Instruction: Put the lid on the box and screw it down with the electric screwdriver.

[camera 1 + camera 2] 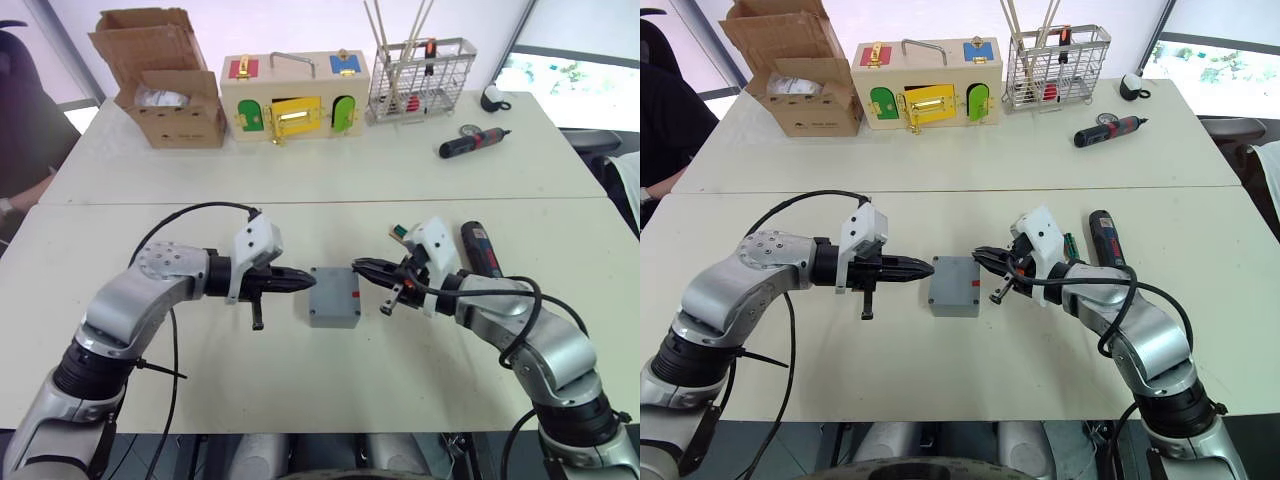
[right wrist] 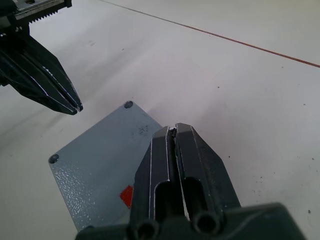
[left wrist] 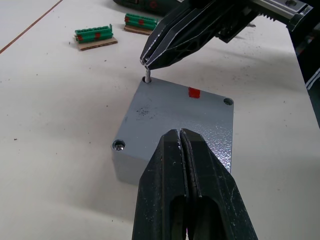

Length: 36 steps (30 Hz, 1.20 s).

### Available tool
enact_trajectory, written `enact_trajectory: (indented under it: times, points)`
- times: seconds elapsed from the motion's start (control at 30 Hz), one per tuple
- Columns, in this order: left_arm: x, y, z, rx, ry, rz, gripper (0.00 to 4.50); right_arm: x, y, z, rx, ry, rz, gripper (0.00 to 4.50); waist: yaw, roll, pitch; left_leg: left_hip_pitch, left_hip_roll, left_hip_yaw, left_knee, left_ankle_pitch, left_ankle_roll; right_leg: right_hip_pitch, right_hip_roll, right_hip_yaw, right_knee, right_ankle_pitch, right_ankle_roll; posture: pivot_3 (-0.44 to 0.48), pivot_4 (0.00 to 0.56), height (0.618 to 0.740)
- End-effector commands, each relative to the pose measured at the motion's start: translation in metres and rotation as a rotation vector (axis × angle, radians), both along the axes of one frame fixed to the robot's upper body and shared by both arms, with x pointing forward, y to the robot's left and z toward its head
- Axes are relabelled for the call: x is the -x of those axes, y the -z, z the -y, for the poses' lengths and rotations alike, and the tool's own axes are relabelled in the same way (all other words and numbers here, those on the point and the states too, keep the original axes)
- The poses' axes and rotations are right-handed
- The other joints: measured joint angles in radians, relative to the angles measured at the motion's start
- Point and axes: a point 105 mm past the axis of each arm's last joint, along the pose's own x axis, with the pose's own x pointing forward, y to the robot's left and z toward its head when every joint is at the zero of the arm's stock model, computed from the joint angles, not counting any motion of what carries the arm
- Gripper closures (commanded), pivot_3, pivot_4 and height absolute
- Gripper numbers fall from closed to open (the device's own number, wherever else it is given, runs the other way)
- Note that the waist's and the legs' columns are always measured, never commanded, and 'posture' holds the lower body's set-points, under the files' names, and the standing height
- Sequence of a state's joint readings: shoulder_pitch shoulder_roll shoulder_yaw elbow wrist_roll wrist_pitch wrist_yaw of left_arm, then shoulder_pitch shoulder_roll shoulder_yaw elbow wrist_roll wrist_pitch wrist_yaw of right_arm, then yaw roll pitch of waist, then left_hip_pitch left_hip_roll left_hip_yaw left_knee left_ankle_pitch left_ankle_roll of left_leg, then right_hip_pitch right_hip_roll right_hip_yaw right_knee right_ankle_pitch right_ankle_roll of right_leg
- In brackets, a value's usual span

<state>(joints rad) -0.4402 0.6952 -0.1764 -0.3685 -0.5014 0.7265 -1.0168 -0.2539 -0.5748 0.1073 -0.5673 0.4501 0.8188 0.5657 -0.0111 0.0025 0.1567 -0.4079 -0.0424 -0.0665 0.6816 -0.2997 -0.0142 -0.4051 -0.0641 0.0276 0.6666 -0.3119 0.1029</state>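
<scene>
The grey box (image 1: 334, 297) stands mid-table with the lid (image 3: 175, 112) lying on top; a red mark shows on it. One corner of the lid has a screw (image 3: 118, 145) in it. My left gripper (image 1: 305, 280) is shut and empty, its tip at the lid's left edge. From the right, my right gripper (image 1: 355, 266) is shut on a small screw (image 3: 148, 78), which it holds upright over a far corner hole. The dark electric screwdriver (image 1: 482, 250) lies on the table beside my right forearm.
At the back stand a cardboard carton (image 1: 165, 85), a wooden box with coloured doors (image 1: 293, 95) and a wire basket (image 1: 420, 80). A small black-and-red screwdriver (image 1: 472, 143) lies at the back right. Two green terminal strips (image 3: 93, 35) lie near the electric screwdriver.
</scene>
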Motion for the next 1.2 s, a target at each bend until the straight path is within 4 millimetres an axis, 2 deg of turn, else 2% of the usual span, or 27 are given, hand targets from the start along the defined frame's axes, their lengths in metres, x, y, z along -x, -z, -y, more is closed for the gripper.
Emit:
enact_trajectory:
  times: [0.03,0.63,0.73,0.87,0.93,1.03,1.13,1.2]
  points:
    - [0.001,-0.010,0.002,0.013,0.013,0.055,4.50,0.000,-0.005,0.000,-0.002,-0.002,0.032,4.47,0.000,0.000,0.000,0.000,0.000,0.000,0.000,0.000,0.000,0.000,0.000,0.000,0.000,0.000,0.000,0.000,0.150,0.740]
    - [-0.001,-0.009,0.004,0.021,0.007,0.062,4.50,-0.002,0.004,-0.001,0.032,-0.028,0.015,4.47,0.000,0.000,0.000,0.000,0.000,0.000,0.000,0.000,0.000,0.000,0.000,0.000,0.000,0.000,0.000,0.000,0.150,0.740]
    - [-0.001,-0.009,0.004,0.025,0.003,0.063,4.50,-0.004,0.005,0.002,0.059,-0.036,0.018,3.55,0.000,0.000,0.000,0.000,0.000,0.000,0.000,0.000,0.000,0.000,0.000,0.000,0.000,0.000,0.000,0.000,0.150,0.740]
    - [-0.003,-0.010,0.006,0.040,0.000,0.069,4.50,-0.009,-0.001,0.009,0.081,-0.040,0.032,1.53,0.000,0.000,0.000,0.000,0.000,0.000,0.000,0.000,0.000,0.000,0.000,-0.001,0.000,0.000,0.000,0.000,0.150,0.740]
    - [-0.004,-0.011,0.010,0.057,0.008,0.072,4.50,-0.010,-0.005,0.016,0.094,-0.047,0.032,0.76,0.001,0.000,0.000,0.000,0.000,0.000,0.000,0.000,0.000,0.000,0.000,-0.001,0.000,0.000,0.000,0.000,0.150,0.740]
    - [-0.004,-0.017,0.014,0.093,0.026,0.081,4.50,-0.016,-0.036,0.034,0.030,-0.011,0.029,0.02,0.001,0.000,0.000,0.000,0.000,0.000,0.000,0.000,0.000,0.000,0.000,-0.001,0.000,0.000,0.000,0.000,0.150,0.740]
    - [-0.004,-0.032,0.022,0.134,0.091,0.114,4.50,-0.028,-0.077,0.093,0.001,0.099,-0.069,0.02,0.006,0.000,0.000,0.000,0.000,0.000,0.001,0.000,0.000,0.001,0.000,-0.001,0.000,0.000,0.000,0.000,0.150,0.740]
    - [-0.004,-0.037,0.025,0.133,0.138,0.151,4.50,-0.035,-0.078,0.141,0.134,0.228,-0.233,0.02,0.018,0.001,0.001,0.000,-0.001,0.001,0.002,-0.001,0.002,0.001,-0.001,-0.001,-0.001,0.000,0.000,0.000,0.150,0.740]
